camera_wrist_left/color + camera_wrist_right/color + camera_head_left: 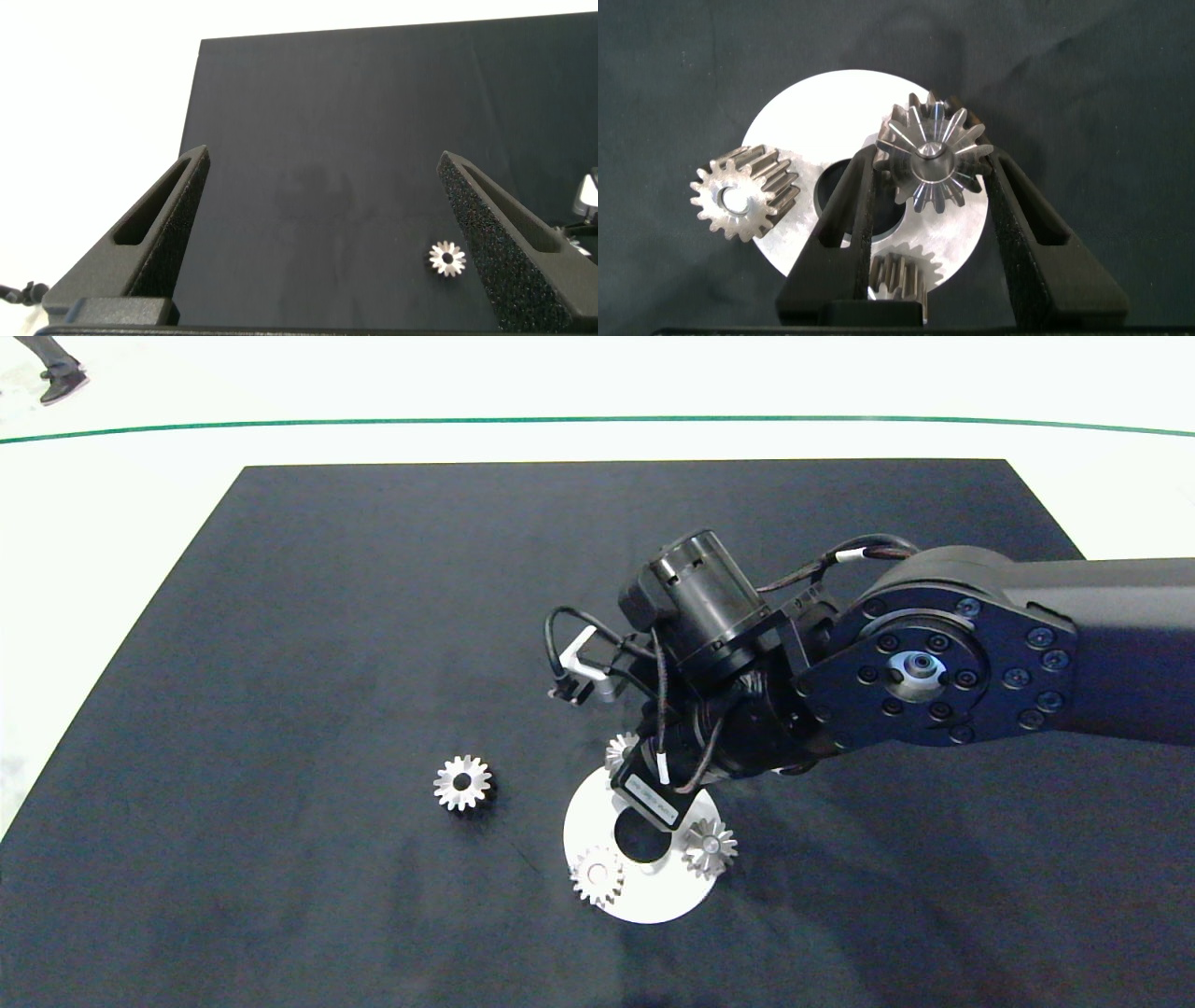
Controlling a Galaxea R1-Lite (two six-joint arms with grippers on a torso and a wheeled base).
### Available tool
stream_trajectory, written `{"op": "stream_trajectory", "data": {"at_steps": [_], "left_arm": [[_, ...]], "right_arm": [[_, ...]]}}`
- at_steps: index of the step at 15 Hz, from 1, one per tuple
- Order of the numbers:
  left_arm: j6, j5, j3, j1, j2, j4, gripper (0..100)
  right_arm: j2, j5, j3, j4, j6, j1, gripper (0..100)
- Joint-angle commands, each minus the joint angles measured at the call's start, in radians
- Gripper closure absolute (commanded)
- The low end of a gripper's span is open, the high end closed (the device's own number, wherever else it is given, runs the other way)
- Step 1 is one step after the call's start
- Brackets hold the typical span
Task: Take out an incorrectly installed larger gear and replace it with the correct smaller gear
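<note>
The black mat (280,616) covers most of the table, and the right arm (934,663) is reached across it from the right side. A white round plate (644,905) with a dark centre hole lies flat on the mat under that arm's wrist.

Three gears are seated on the plate, near its rim. The larger gear (738,196) is set there with its axis upright and its flat face turned up, a bright pin filling its bore. It is between the right gripper's fingers. A star-toothed gear (929,159) is also mounted axis-up, and a third gear (896,275) is largely hidden.

The smaller gear (462,782) lies loose on the mat, well apart from the plate on its left side, with its axis upright, its pointed teeth splayed outward and its dark bore facing up.

The right gripper (931,159) is closed to the larger gear's width, a finger pressed against its teeth on each side. The left gripper (322,154) is spread wide above bare mat, and nothing is held in it.
</note>
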Motion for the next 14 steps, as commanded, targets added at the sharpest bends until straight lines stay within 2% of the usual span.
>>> {"op": "stream_trajectory", "data": {"at_steps": [1, 8, 9, 14], "left_arm": [[0.000, 0.001, 0.000, 0.000, 0.000, 0.003, 0], [0.000, 0.001, -0.014, -0.005, -0.005, 0.024, 0], [0.000, 0.001, -0.014, -0.005, -0.005, 0.024, 0], [0.000, 0.001, -0.014, -0.005, -0.005, 0.029, 0]], "right_arm": [[0.003, -0.001, -0.008, -0.001, -0.002, 0.001, 75], [0.002, -0.002, -0.005, -0.001, -0.002, 0.002, 75], [0.002, -0.004, -0.005, -0.001, -0.002, 0.002, 0], [-0.001, -0.001, -0.007, -0.001, -0.004, 0.004, 0]]}}
